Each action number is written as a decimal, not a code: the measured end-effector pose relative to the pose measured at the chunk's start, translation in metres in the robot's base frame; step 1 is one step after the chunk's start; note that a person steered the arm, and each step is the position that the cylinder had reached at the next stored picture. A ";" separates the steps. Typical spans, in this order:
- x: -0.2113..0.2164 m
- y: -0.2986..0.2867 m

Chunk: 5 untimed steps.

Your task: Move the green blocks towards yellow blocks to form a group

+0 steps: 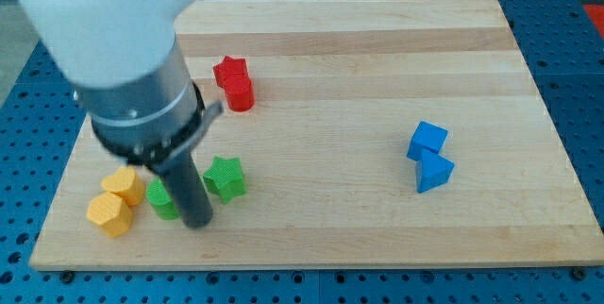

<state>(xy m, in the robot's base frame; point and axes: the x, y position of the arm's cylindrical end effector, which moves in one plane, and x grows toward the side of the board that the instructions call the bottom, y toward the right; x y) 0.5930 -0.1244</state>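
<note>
In the camera view, nearest the bottom edge sits the lower yellow block [109, 214], touching the upper yellow block [124, 185]. The rod's tip [196, 221] holds nothing, standing between the green block [161, 200] beside the yellows and the green star [226, 177]. Both greens look light, rigid and easily slid; pushing the star's right face seems best.

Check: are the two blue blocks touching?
Touching. The camera view shows the blue cube resting against the blue wedge below it, no board visible between them.
</note>
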 end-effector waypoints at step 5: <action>-0.055 0.066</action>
<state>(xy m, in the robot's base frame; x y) 0.5381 -0.0581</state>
